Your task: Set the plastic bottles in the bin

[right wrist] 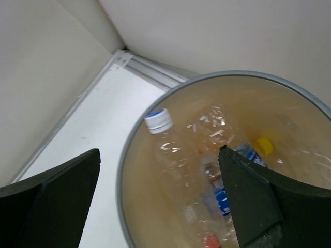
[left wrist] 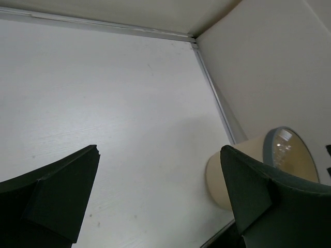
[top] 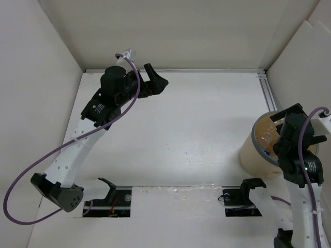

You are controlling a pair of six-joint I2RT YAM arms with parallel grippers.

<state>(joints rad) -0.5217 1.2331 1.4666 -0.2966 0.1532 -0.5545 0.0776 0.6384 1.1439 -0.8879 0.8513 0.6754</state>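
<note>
R gripper [right wrist: 159,154] hangs over the bin [right wrist: 227,74], jaws spread wide, nothing betw. them. Bin stands at approx 4 o'clock on the table [top: 196,119], close to the R wall [top: 295,51]. Inside lie clear bottles [right wrist: 178,165]: one w/ a white cap [right wrist: 158,120] at 10 o'clock in the bin, a yellow cap [right wrist: 265,145] toward 3 o'clock, and a blue label [right wrist: 222,199] near 5. L gripper [left wrist: 159,150] sits at the table's 11 o'clock, well apart from the bin, jaws likewise spread wide & empty.

The white tabletop [top: 196,129] is lying free across its middle; the round tan cylindrical bin [top: 252,155] is standing at three o'clock, the right gripper [top: 288,114] hovering over its mouth.
</note>
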